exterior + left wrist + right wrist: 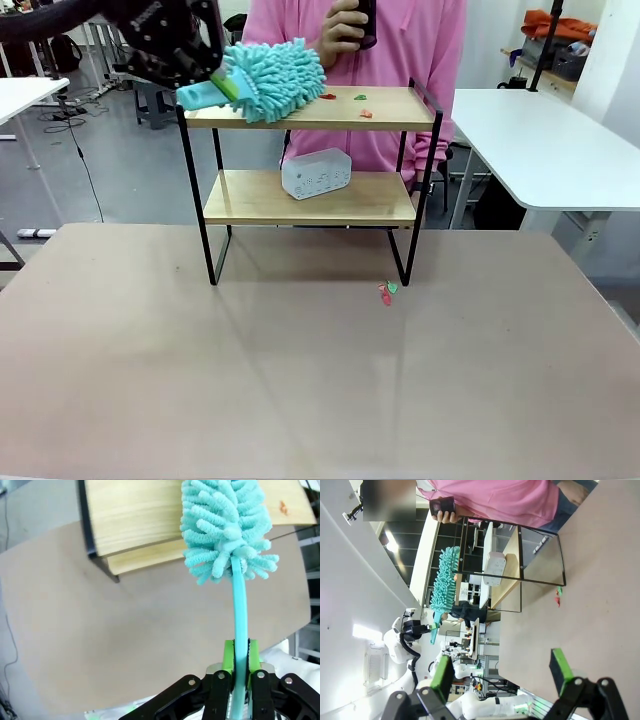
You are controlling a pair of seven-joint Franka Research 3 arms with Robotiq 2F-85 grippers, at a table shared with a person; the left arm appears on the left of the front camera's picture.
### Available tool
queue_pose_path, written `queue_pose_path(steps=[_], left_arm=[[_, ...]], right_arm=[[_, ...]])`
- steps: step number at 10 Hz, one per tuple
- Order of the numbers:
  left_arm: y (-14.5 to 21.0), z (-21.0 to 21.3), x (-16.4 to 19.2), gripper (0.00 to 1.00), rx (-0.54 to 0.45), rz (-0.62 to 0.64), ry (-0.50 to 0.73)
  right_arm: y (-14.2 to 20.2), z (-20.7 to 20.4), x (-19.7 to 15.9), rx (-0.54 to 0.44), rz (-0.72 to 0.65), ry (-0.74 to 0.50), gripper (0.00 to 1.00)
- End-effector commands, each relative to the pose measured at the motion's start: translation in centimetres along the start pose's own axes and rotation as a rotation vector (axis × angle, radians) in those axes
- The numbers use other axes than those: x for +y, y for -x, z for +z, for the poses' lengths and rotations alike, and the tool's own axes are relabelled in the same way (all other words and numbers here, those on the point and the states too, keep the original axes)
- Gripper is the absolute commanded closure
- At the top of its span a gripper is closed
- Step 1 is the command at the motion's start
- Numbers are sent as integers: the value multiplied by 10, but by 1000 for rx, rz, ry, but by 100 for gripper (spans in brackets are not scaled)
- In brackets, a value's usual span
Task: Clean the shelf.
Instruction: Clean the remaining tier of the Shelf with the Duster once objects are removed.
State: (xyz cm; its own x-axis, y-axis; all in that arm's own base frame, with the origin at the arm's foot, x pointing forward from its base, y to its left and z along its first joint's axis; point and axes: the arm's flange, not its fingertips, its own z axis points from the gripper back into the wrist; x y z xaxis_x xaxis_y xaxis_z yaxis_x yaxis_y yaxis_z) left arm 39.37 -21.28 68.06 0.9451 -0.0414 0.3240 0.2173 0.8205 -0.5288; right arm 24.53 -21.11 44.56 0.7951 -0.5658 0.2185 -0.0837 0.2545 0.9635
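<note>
The shelf (300, 110) stands at the table's far middle: two light wooden boards on a thin black frame. My left gripper (222, 88) is at its upper left corner, shut on the handle of a teal fluffy duster (272, 78). The duster head lies on the left part of the top board. In the left wrist view the green pads (228, 656) clamp the teal handle, and the duster (225, 525) lies over the shelf's board (135, 515). Small red and green scraps (364, 106) lie on the top board's right part. My right gripper (502, 670) stands open above the table, far from the shelf (506, 580).
A white box-shaped device (316, 173) sits on the lower board. More red and green scraps (387, 291) lie on the brown table (300, 380) by the shelf's front right leg. A person in a pink top (420, 40) stands behind the shelf holding a dark phone.
</note>
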Motion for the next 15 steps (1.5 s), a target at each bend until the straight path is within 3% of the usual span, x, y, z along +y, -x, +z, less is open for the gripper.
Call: queue_pose_path(steps=[1,5,9,12,13,15], left_arm=[[-2,-3,-17,88,21,-30,-3],[5,-9,-28,88,122,-145,59],[22,29,-8,88,262,-297,192],[52,54,9,88,556,-527,372],[54,63,16,88,576,-547,453],[49,73,24,88,539,-525,495]], right_arm=[[-2,-1,3,-9,12,-19,0],[-2,-1,3,-9,12,-19,0],[-2,-1,3,-9,12,-19,0],[-2,-1,3,-9,12,-19,0],[-2,-1,3,-9,12,-19,0],[-2,-1,3,-9,12,-19,0]])
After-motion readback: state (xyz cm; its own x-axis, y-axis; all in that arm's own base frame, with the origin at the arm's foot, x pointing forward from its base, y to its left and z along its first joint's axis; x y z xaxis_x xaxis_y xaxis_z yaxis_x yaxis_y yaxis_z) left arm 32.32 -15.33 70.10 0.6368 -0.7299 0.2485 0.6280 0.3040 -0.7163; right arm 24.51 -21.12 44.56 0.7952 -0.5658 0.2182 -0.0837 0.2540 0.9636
